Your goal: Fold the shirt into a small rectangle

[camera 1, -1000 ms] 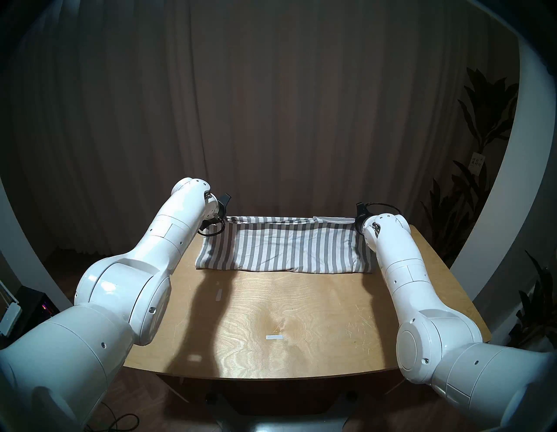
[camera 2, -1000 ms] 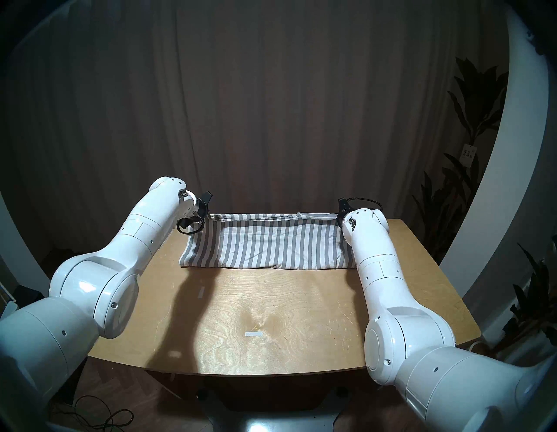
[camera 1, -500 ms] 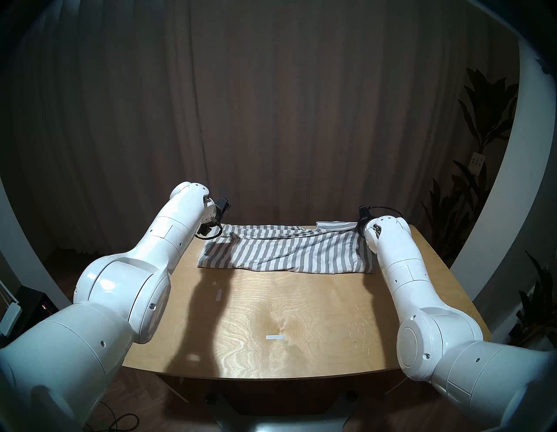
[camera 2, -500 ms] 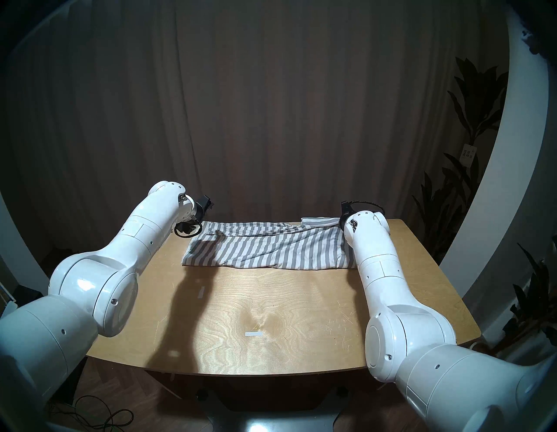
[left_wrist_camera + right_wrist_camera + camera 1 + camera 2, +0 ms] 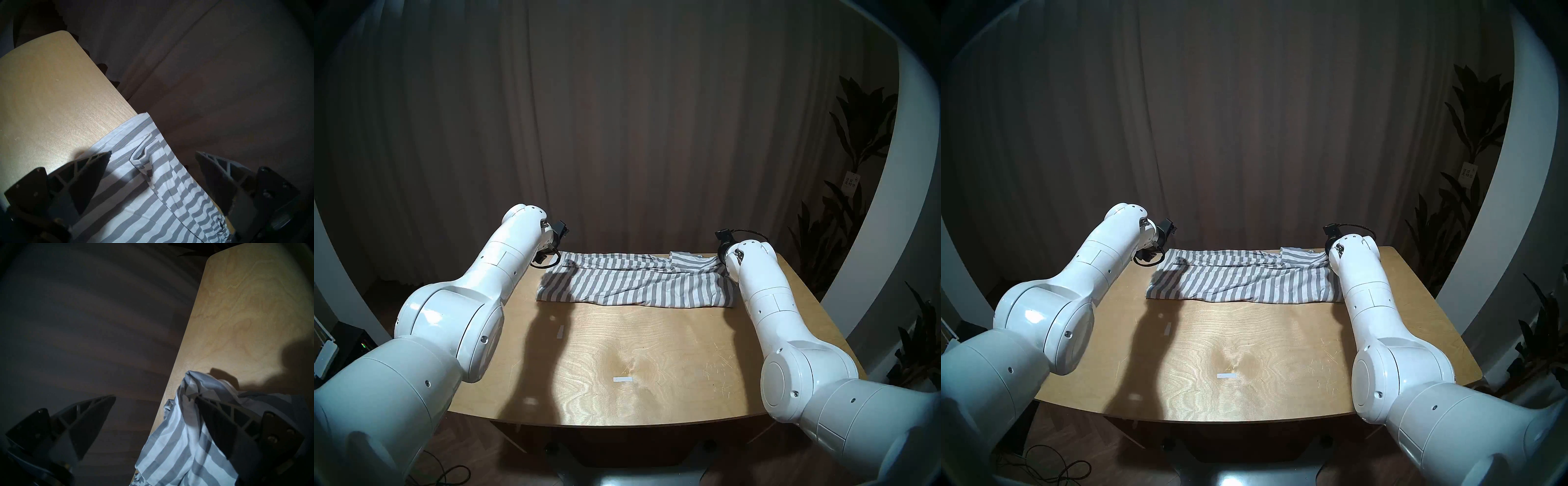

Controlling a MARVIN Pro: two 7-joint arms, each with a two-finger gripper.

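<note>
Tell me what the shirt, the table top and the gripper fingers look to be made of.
Shirt: soft woven or knit cloth, matte; it creases and shows stitched hems.
Table: light wood, likely plywood, smooth with slight sheen; wavy grain, fine scratches.
Left gripper fingers: dark matte plastic, probably, with open lattice ribs.

- The shirt point(image 5: 636, 285) lies across the far half of the table point(image 5: 653, 356), reaching its far edge.
- The left gripper point(image 5: 153, 153) is above the shirt's left far corner.
- The right gripper point(image 5: 155, 397) is at the shirt's right far corner.
- A curtain point(image 5: 619, 118) hangs behind the table.
- Plants point(image 5: 857, 169) stand to the right.
</note>
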